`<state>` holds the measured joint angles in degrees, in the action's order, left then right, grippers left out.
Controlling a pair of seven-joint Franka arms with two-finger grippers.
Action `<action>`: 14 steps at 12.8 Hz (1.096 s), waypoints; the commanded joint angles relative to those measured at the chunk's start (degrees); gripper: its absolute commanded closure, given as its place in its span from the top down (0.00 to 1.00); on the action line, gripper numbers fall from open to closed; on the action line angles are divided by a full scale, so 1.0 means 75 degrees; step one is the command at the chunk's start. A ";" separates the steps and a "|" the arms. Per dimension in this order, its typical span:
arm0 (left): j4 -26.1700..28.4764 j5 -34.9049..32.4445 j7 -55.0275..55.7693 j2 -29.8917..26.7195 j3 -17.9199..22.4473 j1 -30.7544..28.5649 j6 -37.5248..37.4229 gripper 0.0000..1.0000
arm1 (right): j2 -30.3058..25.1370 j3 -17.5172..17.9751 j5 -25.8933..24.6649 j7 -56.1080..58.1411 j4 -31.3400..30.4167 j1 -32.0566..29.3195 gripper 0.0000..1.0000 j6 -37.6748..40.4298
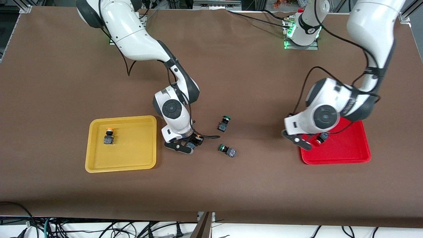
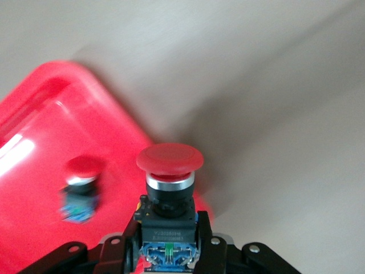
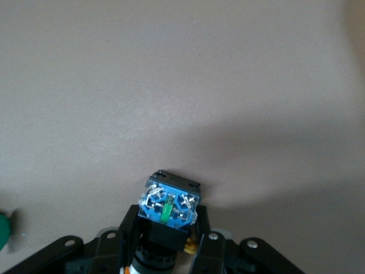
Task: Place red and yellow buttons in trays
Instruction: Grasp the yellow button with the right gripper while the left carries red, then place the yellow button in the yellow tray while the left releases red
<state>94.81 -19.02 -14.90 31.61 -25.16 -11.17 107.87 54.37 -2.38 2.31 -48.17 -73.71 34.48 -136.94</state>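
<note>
The left claw [image 1: 314, 141] is closed on a red button [image 1: 319, 140], its fingers [image 2: 203, 231] pinching the dark square body while the round red cap points away from the wrist. It hangs over the corner of the red tray [image 1: 347, 152] that lies toward the left arm's end of the table [image 1: 231, 72]. From the claw, a second red button lies on the tray floor toward 3 o'clock in the front view.

The right claw [image 1: 190, 144] is closed on a yellow button [image 1: 195, 140]; only a sliver of orange cap shows beside the fingers in the front view. It is over the bare table just beside the yellow tray [image 1: 96, 158], which lies at its 9 o'clock. In that tray one yellow-capped button [image 1: 108, 136] stands on the floor near the edge farther from the front camera.

Two green-capped buttons lie on the table between the arms: one [image 1: 224, 123] at about 2 o'clock from the right claw, the other [image 1: 227, 150] at about 4 o'clock, nearer the front camera.

The left wrist view shows the held red button [image 2: 169, 188] clearly, and also a second red button [image 2: 80, 188] resting on the red tray's floor [image 2: 34, 182], which also shows beside the claw in the front view. The right wrist view shows the blue terminal face of the held yellow button [image 3: 170, 205] gripped between the fingers [image 3: 204, 240], its cap turned toward the wrist.
</note>
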 commanded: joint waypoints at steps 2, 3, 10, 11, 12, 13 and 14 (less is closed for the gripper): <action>0.0061 -0.0241 -0.2871 -0.0103 -0.0067 -0.1729 0.0147 0.09 | -0.0871 -0.0221 -0.0005 0.1507 0.0149 -0.0422 0.00 0.1916; 0.0073 -0.0543 -0.3353 0.0107 -0.0078 -0.2105 0.0508 0.09 | -0.1071 -0.0164 0.0042 0.2186 0.0149 -0.0877 0.00 0.2398; 0.0050 -0.0770 -0.4214 0.0532 -0.0195 -0.2601 0.1450 1.00 | -0.1308 -0.0678 0.0218 0.5012 -0.0541 -0.2016 0.00 0.3189; 0.0050 -0.0757 -0.4143 0.0334 -0.0462 -0.2589 0.1240 1.00 | -0.1296 -0.0655 0.0230 0.5156 -0.0682 -0.2158 0.00 0.3165; 0.0015 -0.0699 -0.3876 0.0169 -0.0743 -0.2601 0.0855 1.00 | -0.1296 -0.0655 0.0230 0.5157 -0.0788 -0.2159 0.00 0.3165; 0.0015 -0.0513 -0.3200 -0.0053 -0.1025 -0.2601 0.0457 1.00 | -0.1296 -0.0655 0.0230 0.5158 -0.0905 -0.2159 0.00 0.3153; -0.0113 -0.0418 -0.2196 -0.0194 -0.1468 -0.2589 -0.0138 1.00 | -0.1284 -0.0644 0.0242 0.5158 -0.1103 -0.2159 0.00 0.3014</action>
<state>94.15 -23.49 -39.53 33.77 -32.52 -30.87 112.87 45.74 -7.52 3.16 -10.34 -79.07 17.91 -112.71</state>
